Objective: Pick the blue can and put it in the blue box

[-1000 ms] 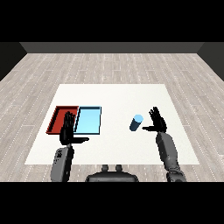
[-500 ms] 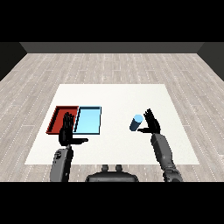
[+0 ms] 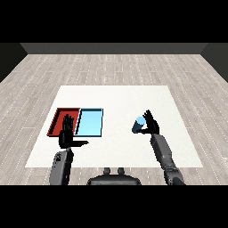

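Note:
The blue can (image 3: 138, 125) stands on the white table (image 3: 116, 98), right of centre, and looks slightly tilted. My right hand (image 3: 151, 126) rests against the can's right side. Its fingers point up and its thumb reaches along the can's near side, so the hand is open. The light blue tray (image 3: 91, 123) lies left of centre, well apart from the can. My left hand (image 3: 67, 135) is open and upright with its thumb stretched right, over the near edge of the red tray (image 3: 59, 118); it holds nothing.
The red tray and the light blue tray lie side by side, touching, on the table's left half. Bare white table stretches between the light blue tray and the can. Grey wooden floor surrounds the table.
My right hand has moved left and come up against the blue can, which now looks slightly tilted. The left hand has stayed where it was.

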`<action>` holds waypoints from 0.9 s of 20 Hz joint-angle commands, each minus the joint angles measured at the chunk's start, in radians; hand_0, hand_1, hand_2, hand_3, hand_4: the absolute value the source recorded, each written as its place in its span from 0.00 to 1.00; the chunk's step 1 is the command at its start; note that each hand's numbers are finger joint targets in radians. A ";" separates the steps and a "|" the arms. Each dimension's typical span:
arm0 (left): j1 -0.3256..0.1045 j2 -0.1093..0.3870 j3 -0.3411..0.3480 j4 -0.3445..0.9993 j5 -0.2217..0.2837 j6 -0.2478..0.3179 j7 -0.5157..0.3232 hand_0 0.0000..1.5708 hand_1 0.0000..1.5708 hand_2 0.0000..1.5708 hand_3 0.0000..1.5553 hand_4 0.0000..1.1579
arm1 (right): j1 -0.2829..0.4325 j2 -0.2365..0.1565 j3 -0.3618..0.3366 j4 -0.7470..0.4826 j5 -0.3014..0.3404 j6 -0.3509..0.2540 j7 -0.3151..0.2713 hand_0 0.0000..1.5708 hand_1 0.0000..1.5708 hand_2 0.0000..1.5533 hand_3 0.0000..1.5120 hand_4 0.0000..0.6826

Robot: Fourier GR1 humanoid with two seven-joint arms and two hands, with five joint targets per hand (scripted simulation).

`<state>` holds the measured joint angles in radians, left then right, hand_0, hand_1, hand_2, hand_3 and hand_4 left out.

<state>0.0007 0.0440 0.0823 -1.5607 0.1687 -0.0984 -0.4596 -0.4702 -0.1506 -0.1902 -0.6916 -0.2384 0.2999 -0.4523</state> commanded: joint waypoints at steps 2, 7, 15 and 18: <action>0.026 -0.004 -0.015 -0.043 0.001 -0.001 0.023 0.00 0.00 0.00 0.00 0.00 | -0.018 0.007 0.007 0.033 0.004 -0.001 -0.015 0.00 0.00 0.00 0.00 0.00; 0.024 -0.027 -0.033 -0.021 -0.050 0.035 -0.019 0.00 0.00 0.00 0.00 0.00 | 0.015 0.014 0.017 -0.037 -0.016 0.009 0.034 0.00 0.00 0.00 0.00 0.00; -0.021 -0.008 -0.020 -0.051 -0.016 0.031 0.059 0.00 0.00 0.00 0.00 0.00 | -0.097 0.013 0.007 0.141 0.016 -0.001 -0.044 0.00 0.00 0.00 0.00 0.00; -0.019 0.007 0.008 0.031 0.004 -0.020 -0.023 0.00 0.00 0.00 0.00 0.00 | -0.095 -0.005 0.015 0.114 0.019 0.008 -0.006 0.00 0.00 0.00 0.00 0.00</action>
<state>0.0005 0.0498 0.0803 -1.5946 0.1651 -0.0913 -0.4309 -0.5735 -0.1274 -0.1791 -0.5590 -0.2191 0.2865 -0.4876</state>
